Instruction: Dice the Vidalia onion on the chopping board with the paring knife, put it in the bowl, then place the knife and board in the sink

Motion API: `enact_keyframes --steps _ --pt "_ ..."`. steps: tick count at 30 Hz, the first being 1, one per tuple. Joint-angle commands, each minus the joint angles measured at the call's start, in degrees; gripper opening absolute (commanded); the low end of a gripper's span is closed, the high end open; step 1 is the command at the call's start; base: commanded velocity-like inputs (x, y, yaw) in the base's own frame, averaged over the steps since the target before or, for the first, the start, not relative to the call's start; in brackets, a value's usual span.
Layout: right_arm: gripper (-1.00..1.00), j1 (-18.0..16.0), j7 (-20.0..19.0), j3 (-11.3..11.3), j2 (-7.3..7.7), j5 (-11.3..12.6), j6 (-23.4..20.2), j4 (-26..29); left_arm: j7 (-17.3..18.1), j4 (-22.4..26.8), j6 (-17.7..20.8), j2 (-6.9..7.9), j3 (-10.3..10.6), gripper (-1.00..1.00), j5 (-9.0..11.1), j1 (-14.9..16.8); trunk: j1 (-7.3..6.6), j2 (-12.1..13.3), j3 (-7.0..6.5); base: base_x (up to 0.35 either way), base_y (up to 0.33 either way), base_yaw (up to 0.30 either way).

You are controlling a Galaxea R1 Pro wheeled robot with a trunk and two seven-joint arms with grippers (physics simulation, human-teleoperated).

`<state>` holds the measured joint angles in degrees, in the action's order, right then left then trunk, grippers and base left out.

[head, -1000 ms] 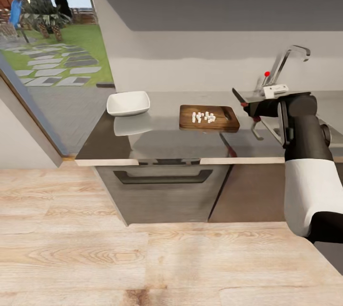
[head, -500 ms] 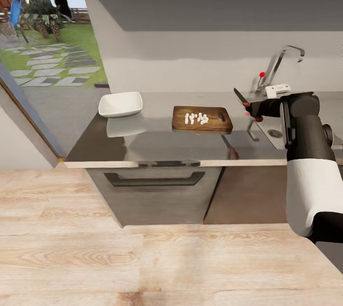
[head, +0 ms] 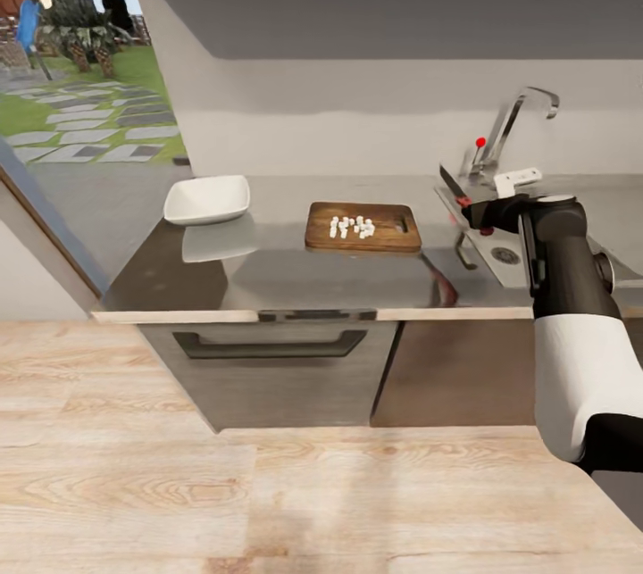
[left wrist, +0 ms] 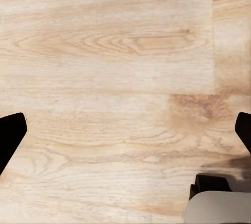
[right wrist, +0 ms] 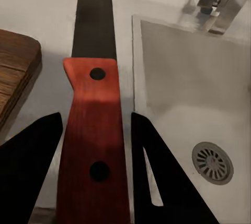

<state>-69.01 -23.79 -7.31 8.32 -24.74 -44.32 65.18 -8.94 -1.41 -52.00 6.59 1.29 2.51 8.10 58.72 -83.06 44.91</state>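
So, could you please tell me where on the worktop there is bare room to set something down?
The widest bare patch of the worktop lies between the bowl and the board, running forward to the front edge. A narrower strip separates the board from the sink. That side is crowded: the right hand holds the knife there, and onion pieces cover the board.

1. Light wood-plank floor [head: 223,485] runs across the whole front of the room, grain pretty visible up close [left wrist: 115,78].
2. Dark oven front [head: 268,360] with a long bar handle [head: 268,345], and a plain brown cabinet door [head: 455,373] just beside it.
3. Pale grey back wall [head: 357,128].
4. Big window [head: 80,110] off to the left: lawn, stepping stones, trees outside.
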Motion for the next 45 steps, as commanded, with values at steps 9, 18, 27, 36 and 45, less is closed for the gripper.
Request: enact_keyframes --steps 9,18,27,36,45 --pt "-1.0 0.45 -0.34 -0.93 0.08 -0.59 1.04 -4.25 -0.11 -0.09 -0.19 0.61 0.13 1.0 0.22 0.07 0.01 -0.02 0.04 0.208 -0.21 0.0" --pt "-1.0 0.46 5.38 -1.03 0.14 -0.57 6.37 -9.4 -0.11 -0.15 -0.2 0.62 0.14 1.0 0.22 0.07 0.01 -0.02 0.04 0.079 -0.221 0.0" --pt "-1.0 0.46 5.62 -1.04 0.98 -0.5 6.53 -11.18 -0.07 -0.13 -0.2 0.62 0.12 1.0 0.22 0.07 0.01 -0.02 0.04 -0.24 -0.217 0.0" --pt "-1.0 0.46 5.68 -1.0 0.85 -0.29 11.62 -18.71 -0.11 0.01 -0.2 0.71 -0.13 1.0 0.22 0.07 0.01 -0.02 0.04 -0.01 -0.025 0.0" --pt "-1.0 0.46 8.83 -6.09 0.65 -0.13 19.47 -24.95 -0.11 0.01 -0.2 0.71 -0.13 1.0 0.22 0.07 0.01 -0.02 0.04 0.089 -0.006 0.0"
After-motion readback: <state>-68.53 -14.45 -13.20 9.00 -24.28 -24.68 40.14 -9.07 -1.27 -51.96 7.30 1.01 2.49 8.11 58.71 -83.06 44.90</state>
